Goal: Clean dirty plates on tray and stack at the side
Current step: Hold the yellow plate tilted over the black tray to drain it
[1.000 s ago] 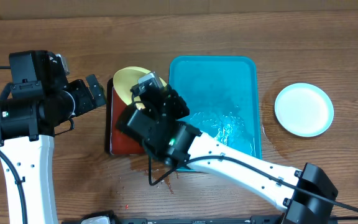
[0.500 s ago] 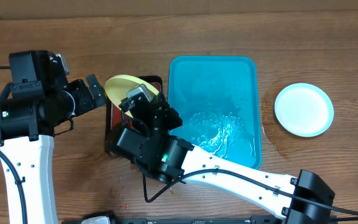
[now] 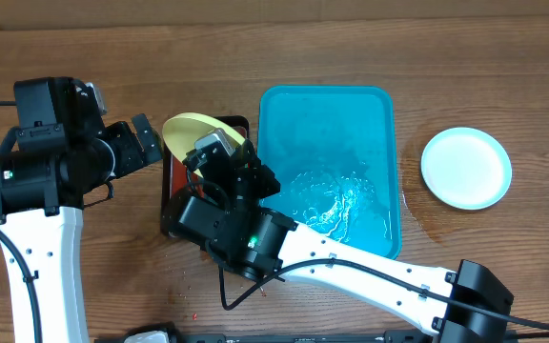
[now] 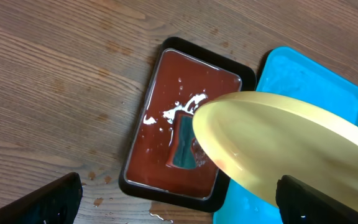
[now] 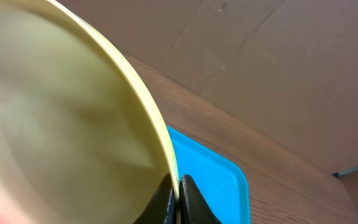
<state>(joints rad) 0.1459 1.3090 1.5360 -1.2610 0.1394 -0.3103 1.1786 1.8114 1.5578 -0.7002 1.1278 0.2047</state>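
Left tool [image 3: 148, 141], fingers [image 4: 48, 202] spread wide and holding nothing, hangs over bare tabletop [image 3: 351, 48], with open wood behind it and to its far side. Just ahead of this tool lies the black tray [image 4: 246, 71] of red liquid, its near long edge unobstructed. Over the tray's far half, directly in front of the left tool, a pale yellow-green plate [image 3: 191, 133] is held steeply tilted; whether its lower edge touches the liquid cannot be told. The right tool [image 3: 219, 145] is clamped on the rim of this plate [image 5: 61, 124], its two fingertips [image 5: 166, 196] pressed together on the thin edge, the plate's face spreading away to one side of them. Beyond the right tool, just beside the black tray, sits the turquoise tray [image 3: 327, 114], wet in its lower half, no plates in it, its raised rim close to the held plate [image 4: 284, 149]. Past the tray's far rim, well apart from both tools, a pale blue-white plate [image 3: 465, 169] lies flat on the tabletop with free wood all round it.
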